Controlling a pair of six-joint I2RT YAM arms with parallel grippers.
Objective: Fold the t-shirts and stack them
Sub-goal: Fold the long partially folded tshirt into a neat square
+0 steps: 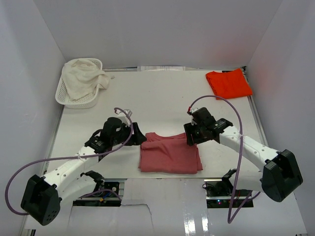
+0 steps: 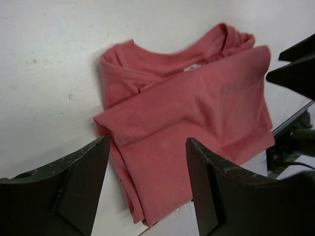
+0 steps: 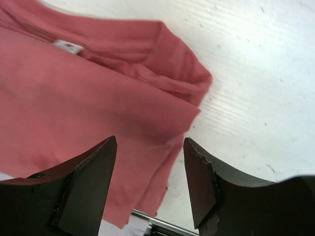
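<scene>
A dusty rose-red t-shirt (image 1: pixel 170 153) lies folded into a rough rectangle near the table's front edge, collar toward the back. My left gripper (image 1: pixel 135 134) hovers at its left side and my right gripper (image 1: pixel 190 137) at its right collar corner. In the left wrist view the left gripper (image 2: pixel 147 142) stands open above the rose-red t-shirt (image 2: pixel 197 108), holding nothing. Seen from the right wrist, the right gripper (image 3: pixel 150 140) is open over that t-shirt's (image 3: pixel 74 98) right edge, also empty. A bright orange-red t-shirt (image 1: pixel 229 82) lies folded at the back right.
A white lattice basket (image 1: pixel 81 103) at the back left holds a crumpled white cloth (image 1: pixel 83 78) that hangs over its rim. White walls close in the table on three sides. The rose-red t-shirt's lower hem reaches the front table edge (image 1: pixel 162 176).
</scene>
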